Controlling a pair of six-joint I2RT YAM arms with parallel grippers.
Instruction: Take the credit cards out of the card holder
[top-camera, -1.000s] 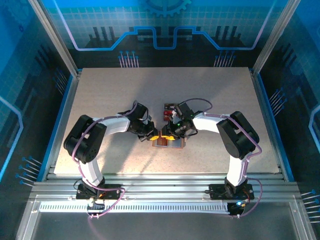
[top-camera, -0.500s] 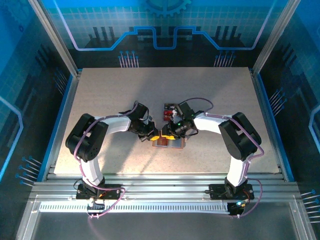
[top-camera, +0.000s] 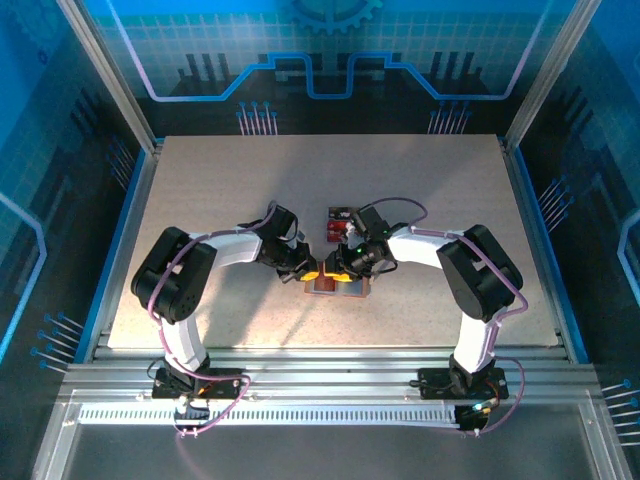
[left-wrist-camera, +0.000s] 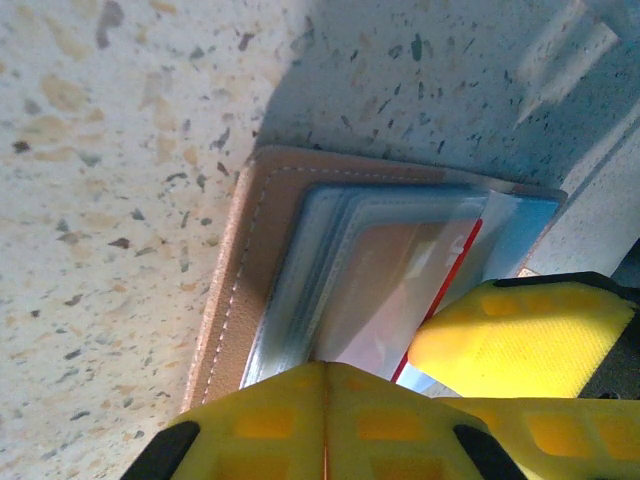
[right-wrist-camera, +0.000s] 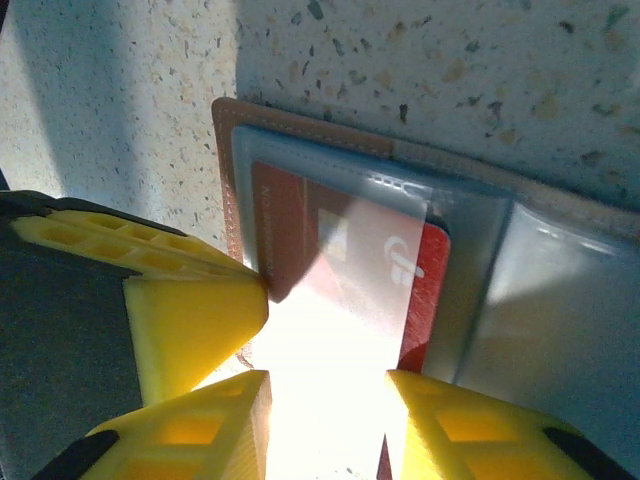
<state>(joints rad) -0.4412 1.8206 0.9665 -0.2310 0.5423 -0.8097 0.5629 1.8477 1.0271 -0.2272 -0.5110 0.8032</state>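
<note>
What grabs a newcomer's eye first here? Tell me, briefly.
The left gripper and right gripper meet nose to nose at mid-table over the open tan card holder. Close up, bright yellow fingers frame a red credit card lying in its clear pocket, washed by glare.

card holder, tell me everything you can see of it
The card holder lies opened flat on the speckled table, between the two claws. It looks like tan leather with a stitched rim, and inside it are greyish clear plastic pockets. A red card sits in one pocket, with one red edge uncovered. The shut left claw rests against one end of the holder. The right claw, fingers apart, stands over the card, and glare hides whether it touches.
</note>
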